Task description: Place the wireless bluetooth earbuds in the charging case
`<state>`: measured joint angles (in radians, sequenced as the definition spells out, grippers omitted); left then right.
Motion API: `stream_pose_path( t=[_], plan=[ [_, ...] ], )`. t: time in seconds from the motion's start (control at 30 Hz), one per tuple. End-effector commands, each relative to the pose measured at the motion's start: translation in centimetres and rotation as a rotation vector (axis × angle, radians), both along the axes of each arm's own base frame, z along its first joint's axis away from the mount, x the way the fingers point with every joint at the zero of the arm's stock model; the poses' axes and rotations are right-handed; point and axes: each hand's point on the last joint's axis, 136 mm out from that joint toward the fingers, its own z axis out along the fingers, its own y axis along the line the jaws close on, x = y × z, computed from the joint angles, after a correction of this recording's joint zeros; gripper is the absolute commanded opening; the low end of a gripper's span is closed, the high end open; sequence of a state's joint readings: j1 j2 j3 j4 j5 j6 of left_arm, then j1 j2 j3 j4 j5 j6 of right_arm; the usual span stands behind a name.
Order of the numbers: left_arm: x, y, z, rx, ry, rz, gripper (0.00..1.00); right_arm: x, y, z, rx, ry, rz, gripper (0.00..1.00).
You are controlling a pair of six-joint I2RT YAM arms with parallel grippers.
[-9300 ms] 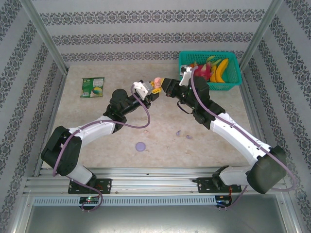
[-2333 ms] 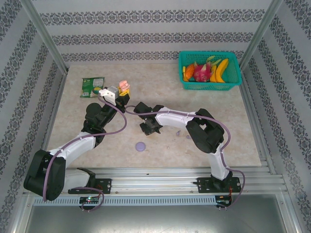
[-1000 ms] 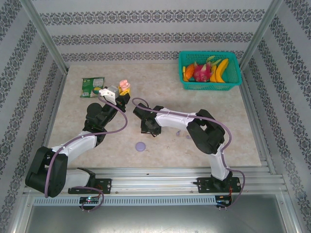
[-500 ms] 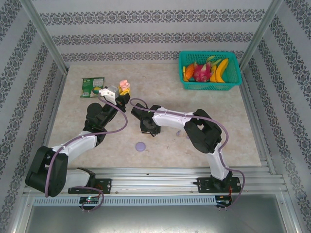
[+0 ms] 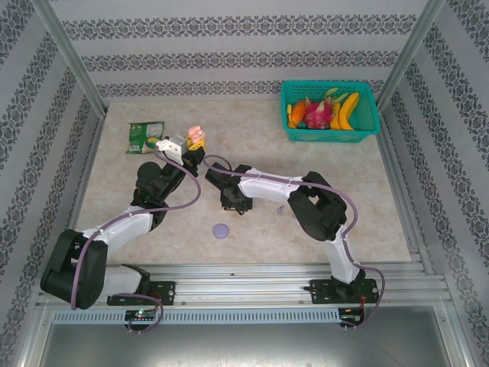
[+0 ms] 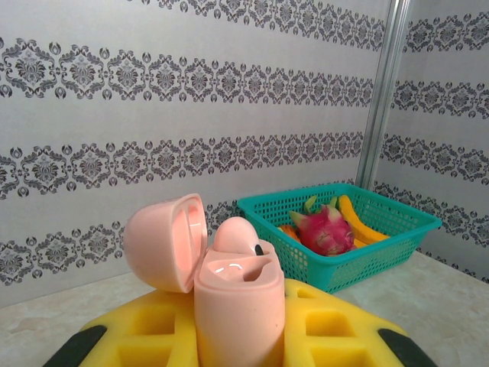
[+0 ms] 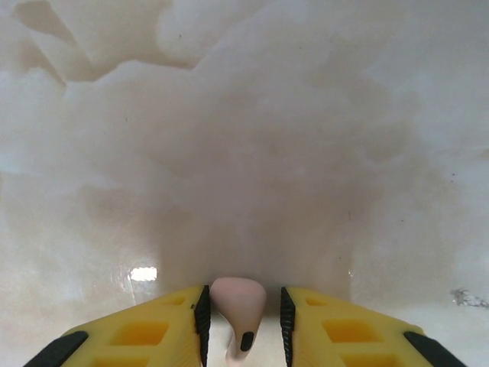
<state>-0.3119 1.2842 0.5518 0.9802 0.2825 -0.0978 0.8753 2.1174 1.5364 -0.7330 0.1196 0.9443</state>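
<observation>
- Right wrist view puts a tiny pale pink earbud (image 7: 238, 303) on the marbled desk (image 7: 244, 153), between the yellow fingers of the right gripper (image 7: 243, 297). One pad touches it or nearly does, and a thin gap shows at the other pad, so the jaws bracket the earbud and are not clamped on it.
- From the top view, the right gripper (image 5: 233, 200) is down at the desk near the middle, nearer than the left gripper (image 5: 191, 145) and to its right.
- The left gripper is clenched on the body of a pale pink charging case (image 6: 238, 306) and holds it upright above the far left part of the desk, with its hinged lid (image 6: 164, 241) swung open.
- A second pale pink earbud (image 6: 235, 232) sits in one socket of the case. The socket beside it looks free.
- Handling, as a judgement: the earbud is very light, hard and glossy, with a rounded bulb, so it is likely to slip or pop out from a squeeze that is off-centre. The best hold is across the widest part of the bulb with a gentle squeeze, so the stem end with the dark spot stays free to enter the socket.
- The case shell looks stiff. Gripping it low on the body keeps the sockets and the lid clear.
- Well apart from this are a teal plastic basket (image 5: 367, 126) of fruit at the far right, a flat round purple disc (image 5: 221, 230) nearer the arm bases, and a green snack packet (image 5: 145, 138) at the far left.
</observation>
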Motion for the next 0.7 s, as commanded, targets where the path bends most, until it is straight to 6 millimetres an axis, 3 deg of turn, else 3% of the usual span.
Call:
stream_pose_path(
  t=[0.0, 0.67],
  plan=[
    [-0.1, 0.4, 2.0, -0.037, -0.061, 0.001, 0.00, 1.2, 0.4, -0.8, -0.017, -0.042, 0.003, 0.32],
    [0.1, 0.1, 2.0, -0.038, -0.048, -0.012, 0.00, 1.6, 0.1, 0.8, 0.021, -0.100, 0.048, 0.22]
  ],
)
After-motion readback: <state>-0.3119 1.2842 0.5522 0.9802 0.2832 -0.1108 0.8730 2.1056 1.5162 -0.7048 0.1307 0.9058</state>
